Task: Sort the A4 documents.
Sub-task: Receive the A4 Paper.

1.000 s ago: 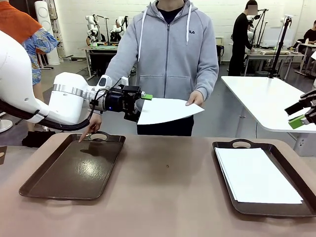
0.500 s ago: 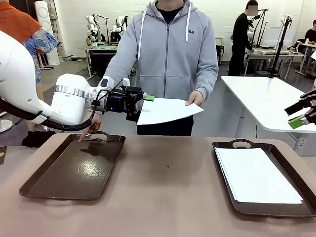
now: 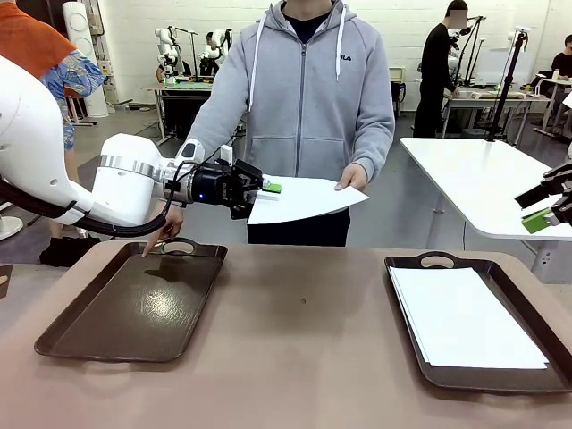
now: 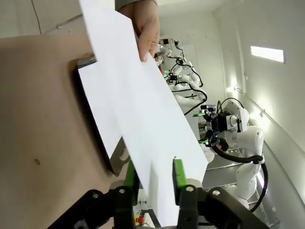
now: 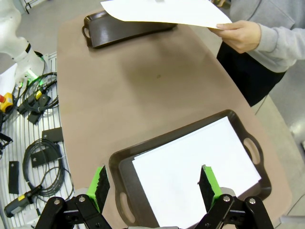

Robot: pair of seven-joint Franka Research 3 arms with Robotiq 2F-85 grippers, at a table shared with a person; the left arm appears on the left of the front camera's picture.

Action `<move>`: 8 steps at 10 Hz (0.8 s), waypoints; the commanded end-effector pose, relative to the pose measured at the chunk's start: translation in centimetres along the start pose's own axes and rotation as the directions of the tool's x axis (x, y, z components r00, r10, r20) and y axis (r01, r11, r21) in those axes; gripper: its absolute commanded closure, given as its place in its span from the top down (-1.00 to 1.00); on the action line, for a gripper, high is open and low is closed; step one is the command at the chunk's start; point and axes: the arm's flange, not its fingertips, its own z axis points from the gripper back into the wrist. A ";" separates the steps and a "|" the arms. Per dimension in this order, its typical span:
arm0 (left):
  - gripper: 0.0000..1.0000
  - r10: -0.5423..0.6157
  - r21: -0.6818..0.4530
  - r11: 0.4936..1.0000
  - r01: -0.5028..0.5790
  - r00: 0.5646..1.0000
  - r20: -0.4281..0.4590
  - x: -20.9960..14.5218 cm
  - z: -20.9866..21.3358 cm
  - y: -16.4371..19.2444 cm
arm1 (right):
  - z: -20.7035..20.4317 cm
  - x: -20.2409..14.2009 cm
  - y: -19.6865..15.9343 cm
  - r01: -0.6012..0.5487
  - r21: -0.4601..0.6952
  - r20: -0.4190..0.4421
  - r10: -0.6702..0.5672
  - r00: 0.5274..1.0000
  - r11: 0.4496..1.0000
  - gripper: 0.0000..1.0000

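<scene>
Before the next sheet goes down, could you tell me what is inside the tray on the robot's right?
The right tray holds a neat stack of white paper sheets. The sheets hide most of the tray floor, so whatever lies beneath cannot be seen.

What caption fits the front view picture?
Left gripper takes a paper sheet from the person's hand.
</scene>
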 end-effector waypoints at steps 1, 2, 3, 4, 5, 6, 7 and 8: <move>-0.55 0.025 0.028 0.999 -0.025 1.000 0.007 -0.1 0.2 0.0 | 0.0 0.0 0.1 0.002 -0.003 -0.011 -0.002 1.000 1.000 0.96; -0.83 0.027 0.027 0.999 -0.027 1.000 0.011 -0.2 0.3 -0.1 | 0.0 0.0 0.1 0.002 -0.003 -0.011 -0.002 1.000 1.000 0.96; -0.94 0.031 0.038 0.999 -0.032 0.999 0.020 -0.1 0.5 0.0 | 0.0 0.0 0.1 0.002 -0.003 -0.011 -0.002 1.000 1.000 0.96; -1.00 0.035 0.042 0.998 -0.035 0.999 0.022 -0.2 0.7 0.1 | 0.0 0.0 0.1 0.002 -0.003 -0.011 -0.002 1.000 1.000 0.96; -1.00 0.044 0.031 0.999 -0.045 0.999 0.031 -0.3 0.8 0.3 | 0.0 0.0 0.1 0.002 -0.003 -0.011 -0.002 1.000 1.000 0.96; -1.00 0.043 0.032 0.999 -0.044 0.999 0.030 -0.2 0.8 0.3 | 0.0 0.0 0.1 0.002 -0.003 -0.011 -0.002 1.000 1.000 0.96; -1.00 0.044 0.038 0.998 -0.045 0.998 0.041 -0.2 0.9 0.4 | 0.0 0.0 0.1 0.002 -0.003 -0.011 -0.002 1.000 1.000 0.96; -1.00 0.041 0.041 0.998 -0.043 0.998 0.046 -0.2 0.8 0.4 | 0.0 0.0 0.1 0.002 -0.003 -0.011 -0.002 1.000 1.000 0.96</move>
